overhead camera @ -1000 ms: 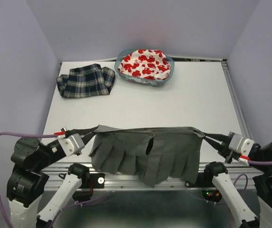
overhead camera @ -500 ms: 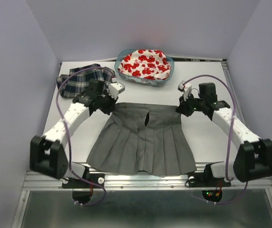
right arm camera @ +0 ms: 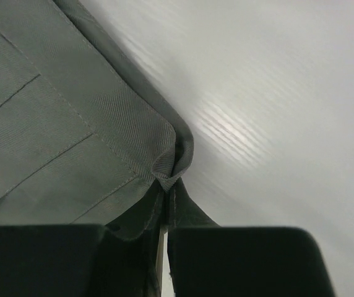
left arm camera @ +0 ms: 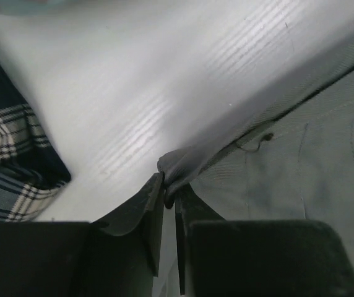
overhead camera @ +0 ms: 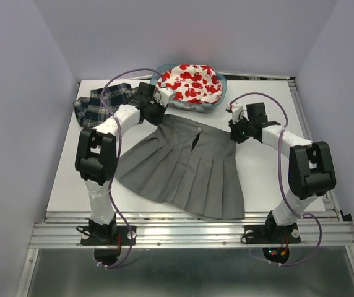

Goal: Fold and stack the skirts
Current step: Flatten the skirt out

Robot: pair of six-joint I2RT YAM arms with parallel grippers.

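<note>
Far left at the back of the table [overhead camera: 270,176], the plaid skirt [overhead camera: 106,105] sits in a loose folded bundle. Just right of it is the left gripper [overhead camera: 155,115]. Its jaws are squeezed almost completely together on the left waistband corner of the grey skirt [overhead camera: 183,167], and the wrist view shows a little pinch of cloth poking up between them.

The grey skirt lies spread flat across the middle of the table, waistband toward the back and pleats fanning out toward the near edge, with the whole thing skewed a bit. Right behind the waistband is the teal basket [overhead camera: 209,107], with the white and red skirt [overhead camera: 189,83] bunched up inside it.

Over on the right, the right gripper [overhead camera: 236,132] has its jaws clamped tight on the other waistband corner, down low at the table.
</note>
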